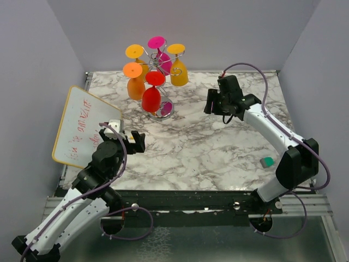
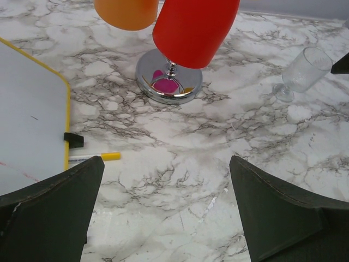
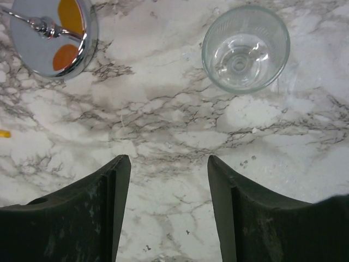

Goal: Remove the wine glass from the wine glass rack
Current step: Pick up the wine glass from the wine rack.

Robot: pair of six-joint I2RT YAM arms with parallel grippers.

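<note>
The wine glass rack (image 1: 158, 64) stands at the back of the marble table on its round chrome base (image 2: 169, 84) (image 3: 52, 38). Several coloured wine glasses hang from it upside down, among them a red one (image 1: 152, 95) (image 2: 193, 30) and an orange one (image 1: 135, 83). A clear wine glass (image 2: 305, 68) (image 3: 245, 48) stands upright on the marble, right of the base and apart from it. My right gripper (image 1: 210, 103) (image 3: 168, 158) hovers above the table just short of that glass, open, nothing between its fingers. My left gripper (image 1: 139, 141) (image 2: 166, 161) is wide open and empty, facing the rack from the near left.
A yellow-edged whiteboard (image 1: 82, 125) (image 2: 27, 120) lies at the left, with a yellow-capped marker (image 2: 95, 157) beside it. A small teal object (image 1: 267, 162) sits near the right arm's base. Grey walls close in the table on three sides.
</note>
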